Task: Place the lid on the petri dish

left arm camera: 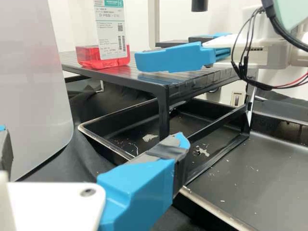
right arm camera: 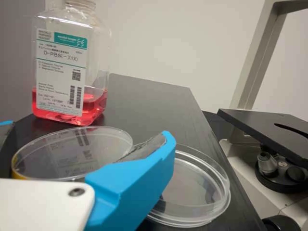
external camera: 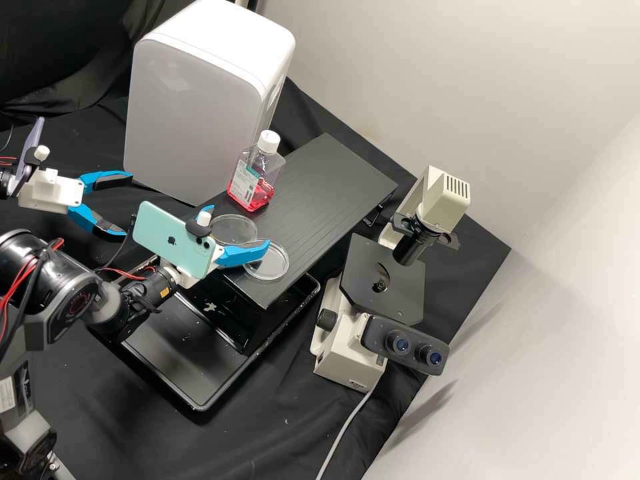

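Two clear round petri pieces lie side by side on the raised black shelf (external camera: 333, 180). One piece (external camera: 233, 228) (right arm camera: 72, 151) sits between the fingers of my right gripper (external camera: 243, 243) (right arm camera: 84, 132), which is closed on it. The other piece (external camera: 267, 262) (right arm camera: 192, 185) lies just outside the right gripper's blue finger (right arm camera: 139, 178), partly hidden by it. I cannot tell which piece is the lid. My left gripper (external camera: 123, 203) (left arm camera: 86, 139) hangs open and holds nothing, off the shelf's left end near the white box. The right gripper's finger (left arm camera: 178, 55) shows above the shelf edge.
A bottle of red liquid (external camera: 253, 177) (right arm camera: 67, 72) stands on the shelf behind the dishes. A large white box (external camera: 200, 93) stands at the back left. A microscope (external camera: 393, 280) is to the right. A black tray (external camera: 200, 360) (left arm camera: 231, 183) lies under the shelf.
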Available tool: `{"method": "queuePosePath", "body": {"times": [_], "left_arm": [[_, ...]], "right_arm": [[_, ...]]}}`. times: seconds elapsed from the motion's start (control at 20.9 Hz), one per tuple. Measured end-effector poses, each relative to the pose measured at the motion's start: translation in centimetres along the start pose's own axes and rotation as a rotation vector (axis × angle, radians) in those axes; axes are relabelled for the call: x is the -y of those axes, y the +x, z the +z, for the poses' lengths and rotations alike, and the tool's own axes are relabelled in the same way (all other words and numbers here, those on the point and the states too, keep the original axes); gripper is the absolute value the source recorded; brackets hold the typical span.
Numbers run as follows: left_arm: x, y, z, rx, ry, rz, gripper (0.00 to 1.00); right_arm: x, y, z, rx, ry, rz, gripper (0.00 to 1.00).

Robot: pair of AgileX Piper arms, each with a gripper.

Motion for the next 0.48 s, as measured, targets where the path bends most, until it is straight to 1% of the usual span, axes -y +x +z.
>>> {"method": "queuePosePath", "body": {"times": [0.48], "left_arm": [[0.0,0.0,0.0,0.0,0.0,0.0,1.0]], "right_arm": [[-0.05,0.0,0.07,0.008,0.004,0.005,0.0]]}}
